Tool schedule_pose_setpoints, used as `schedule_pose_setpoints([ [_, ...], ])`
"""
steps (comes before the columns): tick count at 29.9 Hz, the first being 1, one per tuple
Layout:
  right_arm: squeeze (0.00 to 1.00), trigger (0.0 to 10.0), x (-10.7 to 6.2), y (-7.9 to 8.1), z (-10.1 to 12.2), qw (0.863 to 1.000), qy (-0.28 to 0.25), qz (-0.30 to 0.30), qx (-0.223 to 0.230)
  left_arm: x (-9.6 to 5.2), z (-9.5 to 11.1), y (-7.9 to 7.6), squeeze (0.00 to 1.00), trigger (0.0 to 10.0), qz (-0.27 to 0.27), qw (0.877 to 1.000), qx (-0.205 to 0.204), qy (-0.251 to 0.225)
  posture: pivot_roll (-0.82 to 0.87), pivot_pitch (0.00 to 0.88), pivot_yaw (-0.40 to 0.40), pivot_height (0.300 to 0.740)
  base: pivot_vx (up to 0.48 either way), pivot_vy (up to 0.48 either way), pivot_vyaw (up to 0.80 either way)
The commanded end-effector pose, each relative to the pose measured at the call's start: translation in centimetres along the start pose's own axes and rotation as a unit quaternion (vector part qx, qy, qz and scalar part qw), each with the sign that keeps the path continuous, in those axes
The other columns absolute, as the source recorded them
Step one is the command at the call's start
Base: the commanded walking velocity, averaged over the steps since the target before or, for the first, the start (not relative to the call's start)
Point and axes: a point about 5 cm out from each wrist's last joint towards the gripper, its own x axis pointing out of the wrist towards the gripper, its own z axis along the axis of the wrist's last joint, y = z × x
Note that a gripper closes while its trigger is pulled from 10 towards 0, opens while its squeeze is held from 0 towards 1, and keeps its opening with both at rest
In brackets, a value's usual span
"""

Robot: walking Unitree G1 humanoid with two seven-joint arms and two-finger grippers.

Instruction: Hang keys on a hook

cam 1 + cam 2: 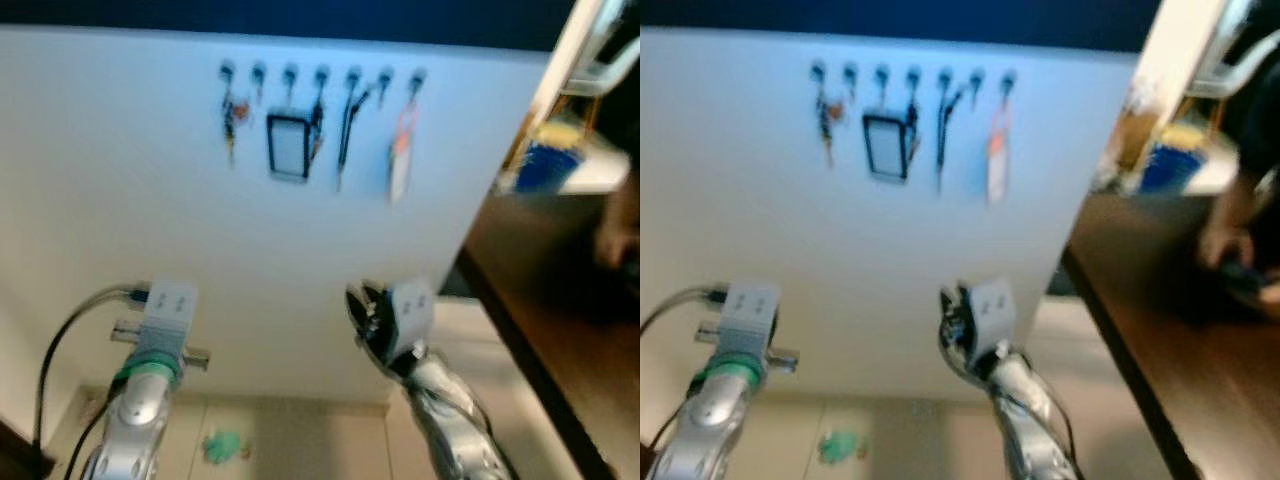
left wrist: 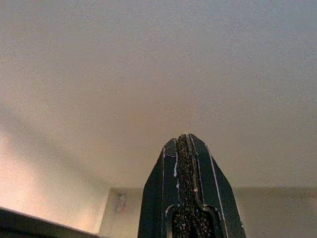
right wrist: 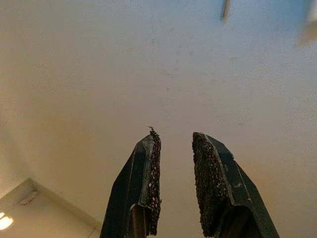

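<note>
A row of several hooks (image 1: 320, 74) runs high on the white wall (image 1: 150, 200). From the leftmost hook hangs a small dark bunch with an orange bit (image 1: 230, 120), blurred, which looks like keys. Further along hang a black-framed card (image 1: 288, 147), a black cord (image 1: 345, 130) and a white and orange tag (image 1: 400, 160). Both arms are raised toward the wall, well below the hooks. My left gripper (image 2: 184, 136) is shut with nothing in it. My right gripper (image 3: 176, 136) is open, with bare wall showing between its fingers; it also appears as black fingers (image 1: 360, 310) below the cord.
A dark wooden counter (image 1: 560, 330) runs along the right, with a blue container (image 1: 548, 165) at its far end and a person's hand (image 1: 1240, 250) over it. Something small and green (image 1: 225, 445) lies on the tiled floor below. The picture is blurred.
</note>
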Motion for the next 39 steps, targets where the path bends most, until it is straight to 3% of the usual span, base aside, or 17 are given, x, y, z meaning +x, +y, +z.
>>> schedule_pose_setpoints([
  [1, 0.0, 10.0, -0.32, -0.02, -0.55, 1.0, 0.008, -0.004, 0.004, 0.0, -0.31, -0.12, 0.0, 10.0, -0.002, 1.0, 0.007, 0.002, 0.07, 0.006, 0.028, 0.74, -0.364, 0.0, 0.0],
  [39, 0.0, 10.0, -0.11, -0.16, -0.35, 1.0, 0.001, -0.009, 0.006, 0.11, -0.12, 0.09, 0.0, 10.0, -0.003, 1.0, 0.009, -0.002, 0.09, 0.042, 0.038, 0.74, -0.359, 0.0, 0.0],
])
